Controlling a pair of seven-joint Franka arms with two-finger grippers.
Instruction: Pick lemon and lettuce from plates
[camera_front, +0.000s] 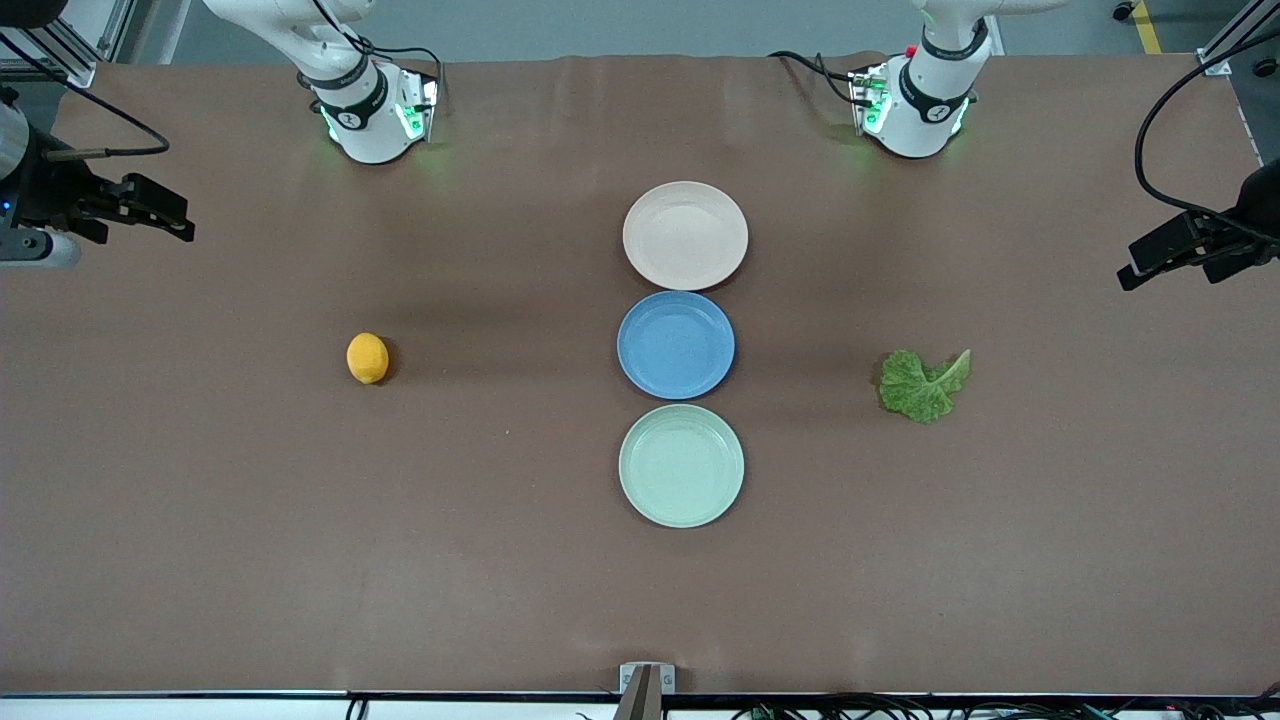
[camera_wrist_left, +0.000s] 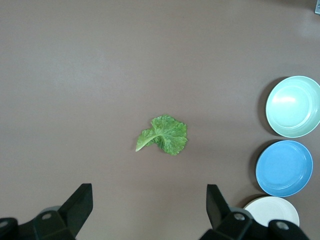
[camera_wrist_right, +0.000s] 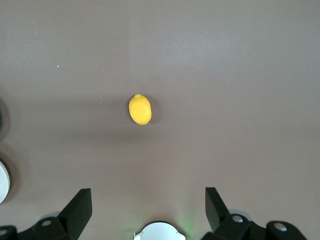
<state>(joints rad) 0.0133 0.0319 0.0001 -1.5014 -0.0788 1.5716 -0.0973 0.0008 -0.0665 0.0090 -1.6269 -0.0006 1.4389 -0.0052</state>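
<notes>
The lemon (camera_front: 367, 358) lies on the bare brown table toward the right arm's end; it also shows in the right wrist view (camera_wrist_right: 140, 109). The lettuce (camera_front: 923, 384) lies on the table toward the left arm's end; it also shows in the left wrist view (camera_wrist_left: 163, 134). The beige-pink plate (camera_front: 685, 235) and the mint green plate (camera_front: 681, 465) are both empty. My right gripper (camera_wrist_right: 148, 195) is open and empty, high above the table by the lemon. My left gripper (camera_wrist_left: 149, 192) is open and empty, high above the table by the lettuce.
An empty blue plate (camera_front: 676, 344) sits between the two other plates in a row down the table's middle. The two arm bases (camera_front: 375, 115) (camera_front: 915, 110) stand at the edge farthest from the front camera. Cables hang in the air at both ends of the table.
</notes>
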